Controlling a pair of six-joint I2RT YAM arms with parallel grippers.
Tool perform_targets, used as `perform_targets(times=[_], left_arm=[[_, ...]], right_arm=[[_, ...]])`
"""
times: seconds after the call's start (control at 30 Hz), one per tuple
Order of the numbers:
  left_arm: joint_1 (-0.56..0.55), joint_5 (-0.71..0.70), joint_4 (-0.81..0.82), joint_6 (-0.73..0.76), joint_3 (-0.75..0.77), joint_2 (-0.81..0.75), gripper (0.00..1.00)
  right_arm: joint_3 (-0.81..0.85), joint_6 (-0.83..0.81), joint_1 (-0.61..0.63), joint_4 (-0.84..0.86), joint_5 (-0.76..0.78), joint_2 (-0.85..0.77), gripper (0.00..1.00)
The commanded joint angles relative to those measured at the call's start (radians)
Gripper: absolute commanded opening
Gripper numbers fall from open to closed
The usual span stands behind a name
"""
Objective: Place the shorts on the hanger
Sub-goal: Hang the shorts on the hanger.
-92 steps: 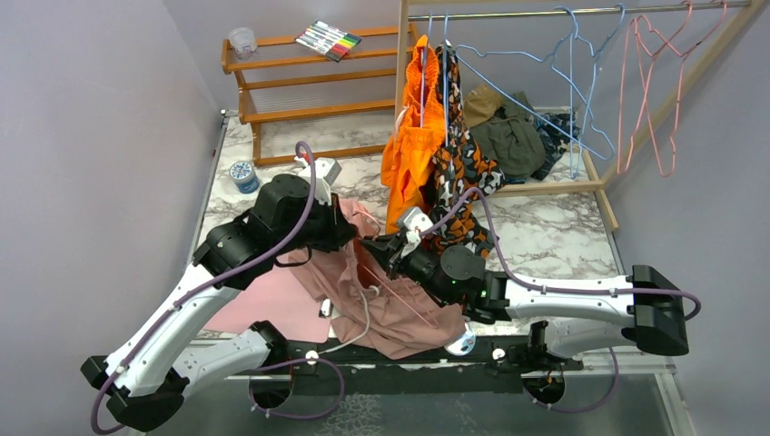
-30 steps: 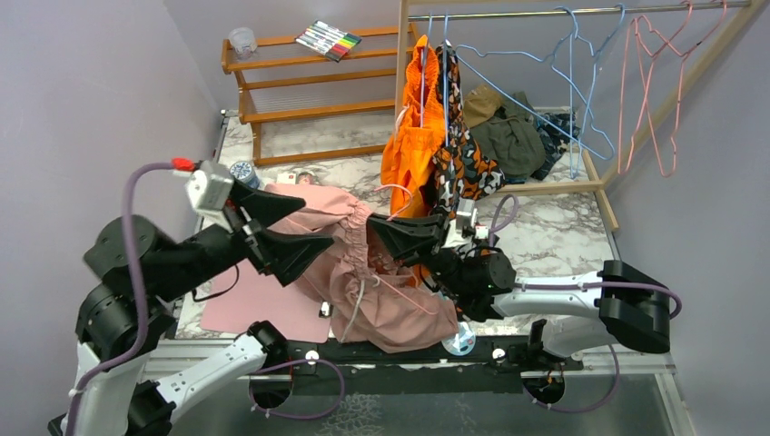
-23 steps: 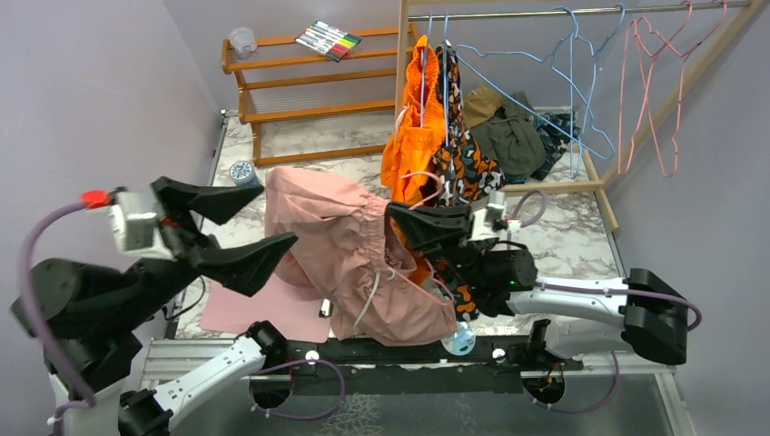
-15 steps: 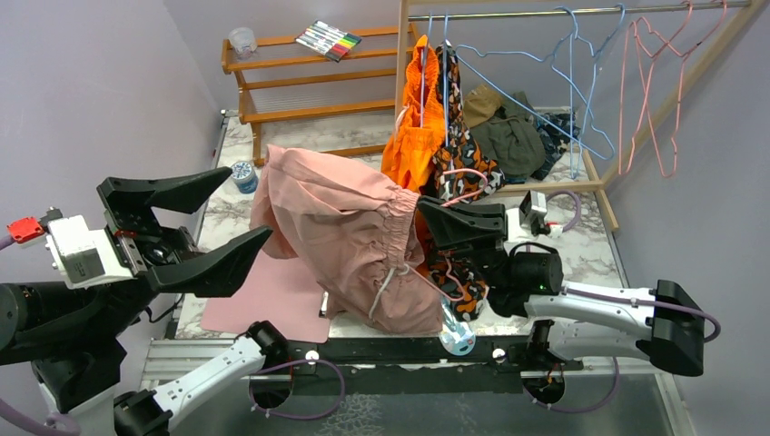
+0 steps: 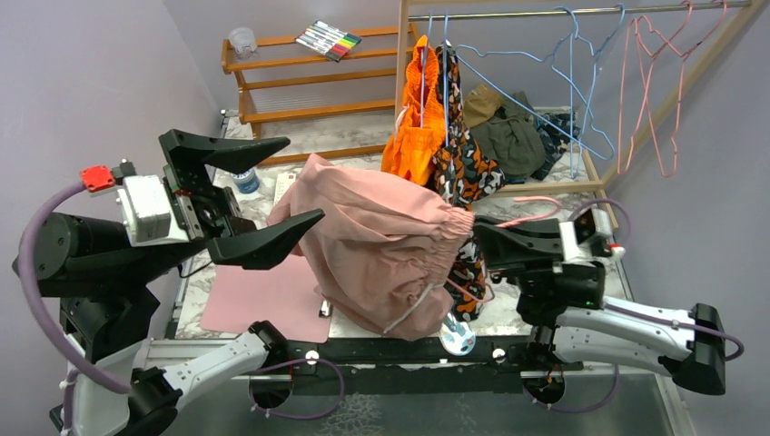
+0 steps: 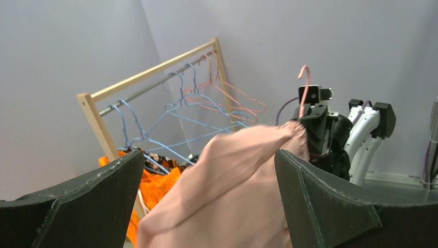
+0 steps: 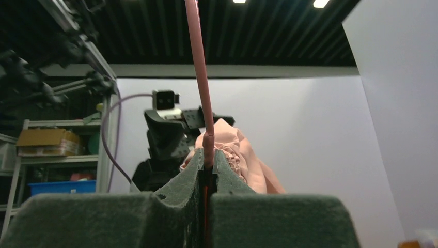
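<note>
The shorts (image 5: 381, 241) hang in the air over the middle of the counter (image 5: 563, 232), a dusty-pink bundle carried on the hanger (image 5: 536, 202). Their gathered waistband is bunched up against the tips of the right end effector (image 5: 481, 238), and a white drawstring (image 5: 409, 309) dangles from their lower part. The fabric sags toward the counter's near edge.

The right end effector is pressed together on the hanger's thin pink wire. The right wrist view shows the wire (image 7: 201, 77) rising straight out of the pinched fingertips (image 7: 217, 157). From the left wrist view, the hook (image 6: 304, 82) stands up above that end effector.

The left end effector (image 5: 304, 177) is raised at the shorts' left side with its fingers spread wide and nothing between them. Its own camera sees the shorts (image 6: 232, 191) through the gap. Whether its lower finger touches the cloth cannot be told.

Under the shorts a pink mat (image 5: 254, 304) lies on the counter. Behind them, an orange garment (image 5: 409, 136) and a camouflage garment (image 5: 463, 159) hang on a wooden rack (image 5: 404, 54). Light-blue hangers (image 5: 545, 64) hang on the same rack.
</note>
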Motion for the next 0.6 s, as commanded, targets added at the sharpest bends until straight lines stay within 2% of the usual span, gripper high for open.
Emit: perform_targets(times=[0.0,0.1,0.3,0.57], left_arm=[[-0.005,0.024,0.094,0.035,0.041,-0.011,0.99],[-0.004,-0.018,0.156,0.028,-0.001,-0.029,0.99],[-0.004,-0.031,0.171,0.012,-0.041,-0.035,0.99],[-0.004,0.132,0.169,-0.057,-0.122,-0.014,0.99]], right_arm=[[0.092,-0.044,-0.004,-0.036,-0.097,-0.104,0.01],[0.070,-0.062,-0.004,-0.072,-0.077,-0.144,0.01],[-0.012,-0.093,-0.005,-0.102,-0.004,-0.194,0.01],[-0.078,-0.124,-0.004,-0.215,0.001,-0.293,0.01]])
